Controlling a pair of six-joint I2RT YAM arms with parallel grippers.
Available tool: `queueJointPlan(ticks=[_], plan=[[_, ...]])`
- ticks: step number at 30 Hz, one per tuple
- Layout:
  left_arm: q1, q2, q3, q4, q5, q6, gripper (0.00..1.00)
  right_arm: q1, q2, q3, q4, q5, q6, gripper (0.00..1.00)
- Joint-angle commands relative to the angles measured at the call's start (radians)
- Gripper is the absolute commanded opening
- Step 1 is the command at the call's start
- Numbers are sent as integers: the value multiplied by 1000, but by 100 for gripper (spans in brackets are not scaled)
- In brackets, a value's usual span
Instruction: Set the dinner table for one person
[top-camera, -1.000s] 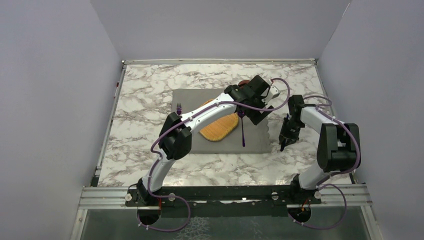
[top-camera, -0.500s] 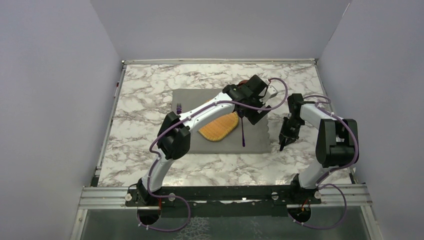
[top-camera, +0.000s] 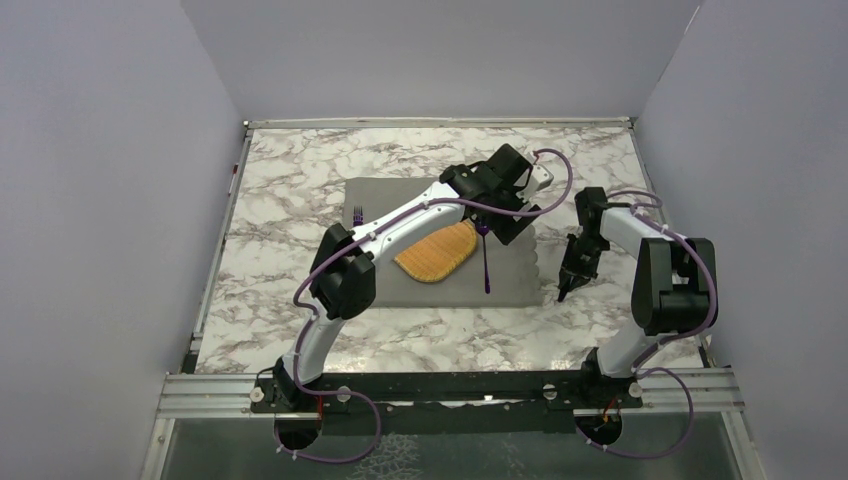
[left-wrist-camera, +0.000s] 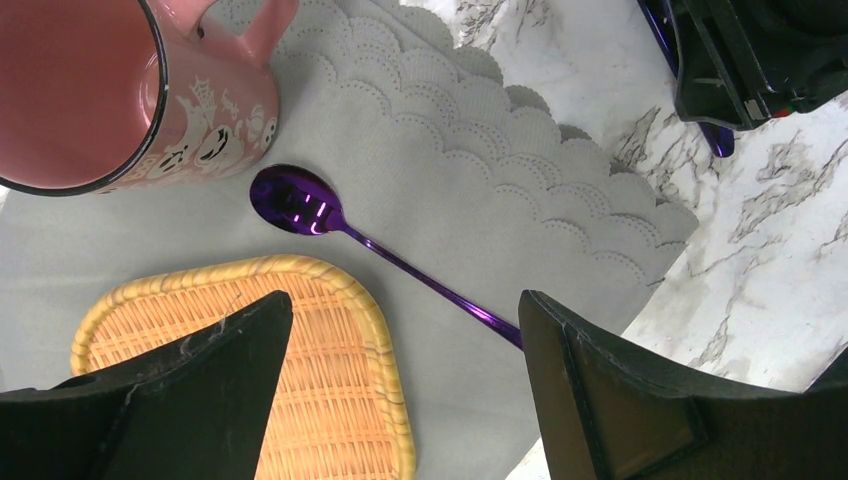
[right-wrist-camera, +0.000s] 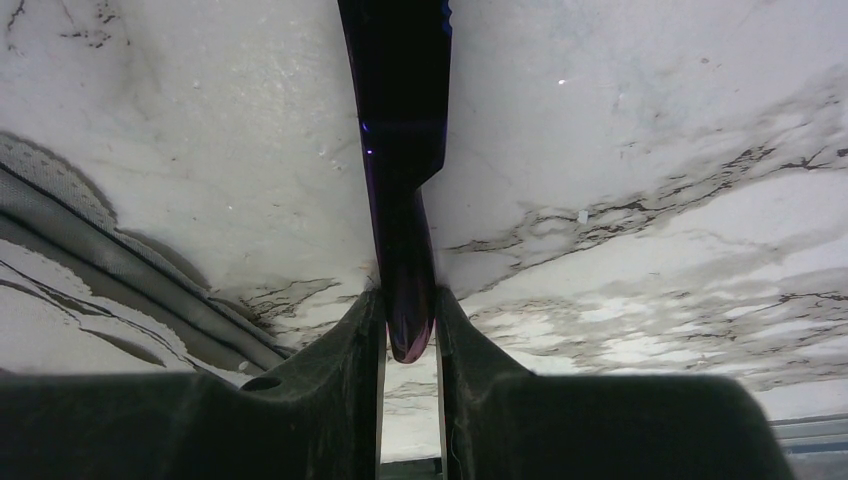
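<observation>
Well, right gripper (right-wrist-camera: 408, 330) is pinched on the narrow end of the purple utensil (right-wrist-camera: 400, 120) lying on the dinner table (top-camera: 300, 170) just beside the placemat (top-camera: 380, 195), left gripper (left-wrist-camera: 400, 390) hangs wide open; utensil looks thin, stiff, light and slick, so grip deeper up the handle.

The left arm reached toward one o'clock, left gripper (left-wrist-camera: 402, 330) jaws wide apart, while the right arm folded back, right gripper (right-wrist-camera: 408, 310) aimed toward seven o'clock, pinching a purple utensil (right-wrist-camera: 400, 120).
</observation>
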Motion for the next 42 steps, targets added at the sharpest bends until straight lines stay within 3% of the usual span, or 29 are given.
queueJointPlan(ticks=[1, 18, 34, 42], plan=[[2, -47, -4, 19, 29, -16, 87, 2, 28, -64, 103, 34, 27, 1], [2, -44, -2, 21, 32, -27, 87, 91, -144, 95, -79, 45, 67, 1], [97, -26, 119, 24, -152, -24, 89, 252, -165, 127, -133, 10, 132, 1], [135, -30, 127, 23, -175, -27, 89, 357, -116, 159, -137, 13, 184, 1]])
